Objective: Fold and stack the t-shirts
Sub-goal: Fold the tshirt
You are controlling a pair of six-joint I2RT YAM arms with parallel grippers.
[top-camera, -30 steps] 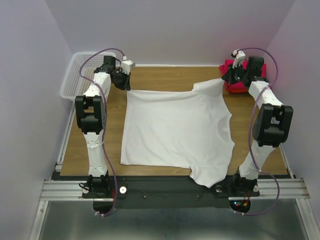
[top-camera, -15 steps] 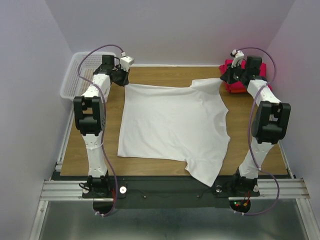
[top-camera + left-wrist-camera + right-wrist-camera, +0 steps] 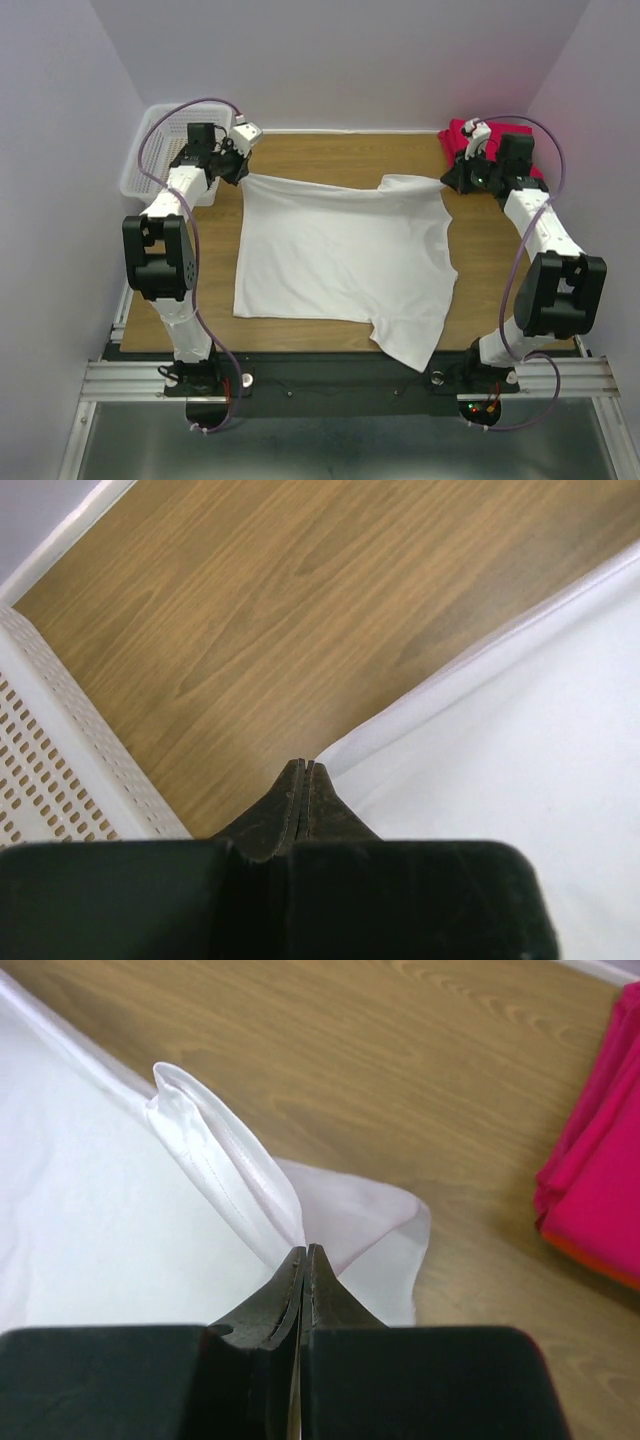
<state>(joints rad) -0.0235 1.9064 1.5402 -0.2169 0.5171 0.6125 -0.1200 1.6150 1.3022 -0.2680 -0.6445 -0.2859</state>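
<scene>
While both arms are reaching toward the far edge of the brown wooden table [image 3: 330, 155], the plain white cloth t-shirt [image 3: 345, 255] is lying spread across the middle of the surface, with one flap reaching past the near edge.

Left gripper [image 3: 303, 768]: jaws are pressing together, pinching the shirt's far-left corner near the table's far-left corner. The cloth is running taut away from the pinch along a hemmed edge.

White plastic lattice basket [image 3: 150, 150] is sitting at the far-left corner, just beside that gripper.

Right gripper [image 3: 305, 1252]: jaws are pressing together, pinching a bunched fold at the shirt's far-right corner. A hemmed ridge of fabric is rising from the tips.

Stack of folded red-pink shirts [image 3: 600, 1180], with an orange-red layer showing at the bottom, is resting at the far-right corner. It is lying near the right gripper but apart from the white cloth.
</scene>
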